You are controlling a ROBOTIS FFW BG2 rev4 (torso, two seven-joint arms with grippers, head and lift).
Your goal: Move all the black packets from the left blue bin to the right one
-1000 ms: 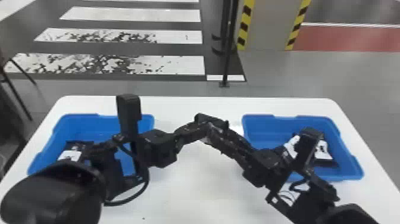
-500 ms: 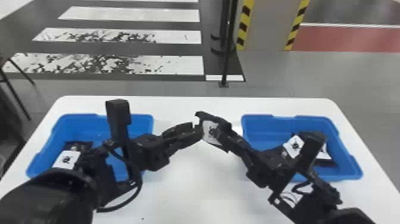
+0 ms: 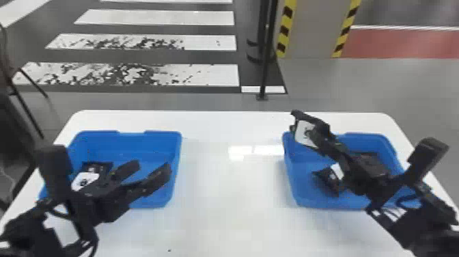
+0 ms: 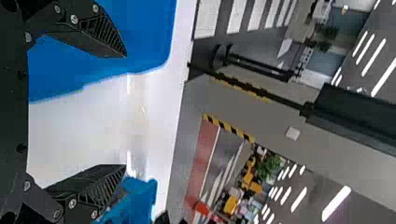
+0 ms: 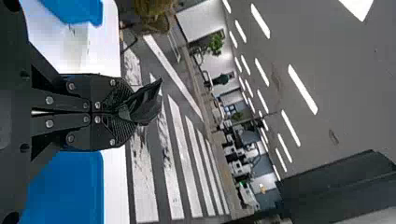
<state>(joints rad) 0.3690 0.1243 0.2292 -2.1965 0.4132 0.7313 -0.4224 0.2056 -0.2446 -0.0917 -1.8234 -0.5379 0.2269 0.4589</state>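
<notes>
Right gripper (image 3: 297,120) clamps a black packet (image 3: 305,134) by the right blue bin's (image 3: 294,191) far left corner

In the head view, the held packet's white label faces the camera, and its dark upper edge slopes down towards the right. The right wrist view shows the gripper closed on it; the dark packet juts past the fingertips, angled away from the wrist. With the fingers covering part of it, its long axis cannot be told.

The left gripper (image 3: 152,165) stands open over the left blue bin (image 3: 176,147). At that bin's left side, a labelled packet (image 3: 84,180) lies label up, slanting from far right to near left, partly hidden by the arm. In the right bin, another packet (image 3: 324,181) lies tilted, partly covered by the right arm.
</notes>
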